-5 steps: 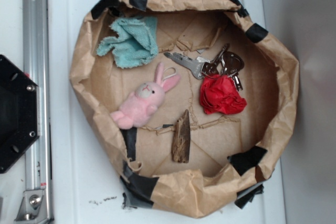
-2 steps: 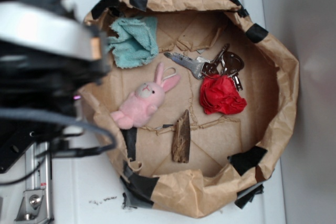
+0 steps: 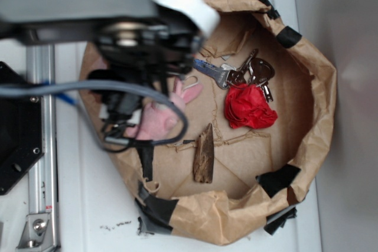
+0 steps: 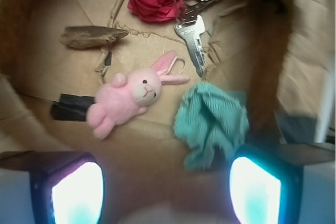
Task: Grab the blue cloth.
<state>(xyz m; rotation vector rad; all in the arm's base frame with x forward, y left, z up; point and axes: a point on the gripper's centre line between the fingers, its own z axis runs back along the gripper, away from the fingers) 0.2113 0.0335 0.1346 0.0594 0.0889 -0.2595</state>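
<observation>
The blue cloth [image 4: 211, 121] lies crumpled on the floor of the brown paper bin, right of centre in the wrist view, just ahead of my right fingertip. My gripper [image 4: 167, 192] hovers above the bin, open, with nothing between its two glowing pads [image 4: 77, 192]. In the exterior view the arm [image 3: 127, 39] covers the upper left of the bin and hides the cloth.
The paper bin [image 3: 307, 57] has crumpled, black-taped walls. Inside lie a pink plush bunny [image 4: 126, 98], a red tissue wad [image 3: 249, 106], a bunch of keys [image 3: 236, 74] and a piece of wood [image 3: 204, 153]. A metal rail [image 3: 40, 163] runs down the left.
The arm has swung in from the left and moved right over the bin's upper left, now covering the cloth and part of the bunny. The objects have not moved.
</observation>
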